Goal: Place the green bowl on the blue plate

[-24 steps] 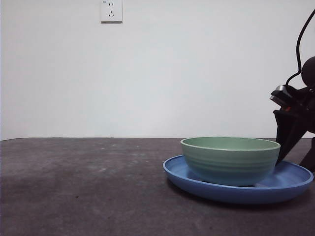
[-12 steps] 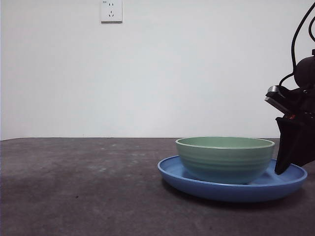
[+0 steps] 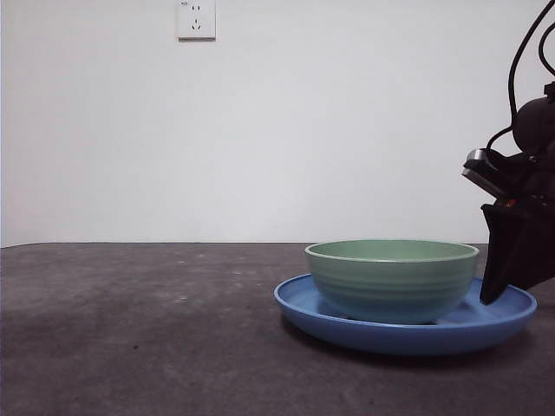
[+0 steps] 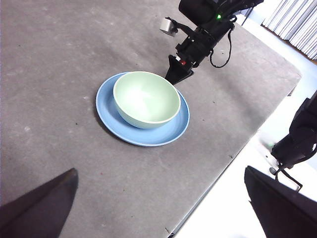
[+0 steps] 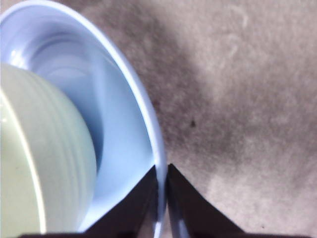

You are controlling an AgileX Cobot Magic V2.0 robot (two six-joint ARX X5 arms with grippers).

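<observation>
My right pincer (image 5: 162, 191) is clamped on the rim of the blue plate (image 5: 124, 74), jaws nearly together with the rim between them; the green bowl (image 3: 391, 279) already sits upright on that plate, on the tabletop (image 3: 139, 329); I judge the step wants a slow, level pull so the bowl doesn't slide; my left pincer (image 4: 163, 208) hangs apart, high and well away.
</observation>
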